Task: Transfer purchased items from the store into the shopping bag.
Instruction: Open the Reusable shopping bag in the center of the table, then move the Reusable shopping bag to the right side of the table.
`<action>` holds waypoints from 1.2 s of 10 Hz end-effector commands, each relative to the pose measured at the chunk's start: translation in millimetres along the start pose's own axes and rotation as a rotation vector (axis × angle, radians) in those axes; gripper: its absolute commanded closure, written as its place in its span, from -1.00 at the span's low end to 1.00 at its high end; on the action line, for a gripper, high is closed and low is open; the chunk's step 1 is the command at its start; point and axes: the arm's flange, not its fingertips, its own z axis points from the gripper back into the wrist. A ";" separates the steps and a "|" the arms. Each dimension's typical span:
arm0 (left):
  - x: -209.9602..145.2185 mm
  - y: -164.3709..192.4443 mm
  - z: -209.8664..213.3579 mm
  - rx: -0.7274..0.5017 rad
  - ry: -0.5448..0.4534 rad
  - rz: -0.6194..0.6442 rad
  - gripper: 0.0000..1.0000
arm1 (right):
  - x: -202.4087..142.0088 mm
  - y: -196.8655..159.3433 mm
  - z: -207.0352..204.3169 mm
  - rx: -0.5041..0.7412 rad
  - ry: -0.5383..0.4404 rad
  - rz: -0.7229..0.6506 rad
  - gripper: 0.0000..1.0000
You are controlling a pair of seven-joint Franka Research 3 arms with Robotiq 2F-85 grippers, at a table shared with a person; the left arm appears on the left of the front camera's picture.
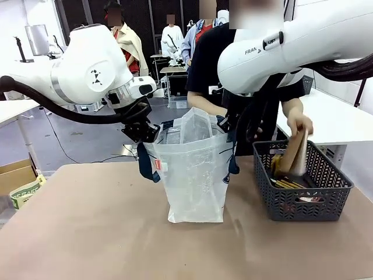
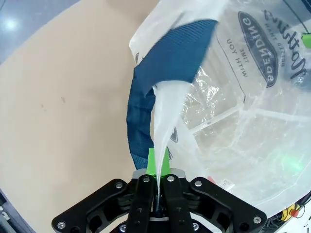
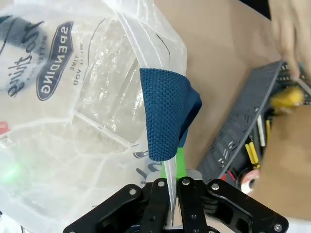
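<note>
Tan table (image 1: 87,233) in an open workroom, with a cardboard box (image 1: 14,175) lower down off its left edge. At mid-table: shopping bag (image 1: 195,181), upright, mouth held open from both sides, navy oval print on its translucent wall. At bag's left rim: left gripper (image 2: 158,165), clenched on a fold of the white plastic just beside a navy strap handle (image 2: 165,63). At bag's right rim: right gripper (image 3: 173,162), likewise clamped on the thin plastic edge, just beside the other navy strap (image 3: 165,111). Near bag on robot's right, apart from it: dark grey basket (image 1: 303,204), flat on table, tan and yellow packets (image 1: 288,184) inside. Above basket: person's hand (image 1: 299,123), gripping a tan packet (image 1: 294,154) upright, lower end within basket walls. Above bag's rim: peak of clear plastic (image 1: 195,125); bag wall or item, not determinable.
</note>
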 end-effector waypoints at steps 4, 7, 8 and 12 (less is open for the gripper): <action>-1.1 -0.7 1.2 0.002 -0.001 0.011 1.00 | 0.7 0.1 -0.7 0.000 0.004 0.002 1.00; -1.1 -0.7 1.2 0.002 -0.001 0.011 1.00 | 0.7 0.1 -0.7 0.000 0.004 0.002 1.00; -1.1 -0.7 1.2 0.002 -0.001 0.011 1.00 | 0.7 0.1 -0.7 0.000 0.004 0.002 1.00; -1.1 -0.7 1.2 0.002 -0.001 0.011 1.00 | 0.7 0.1 -0.7 0.000 0.004 0.002 1.00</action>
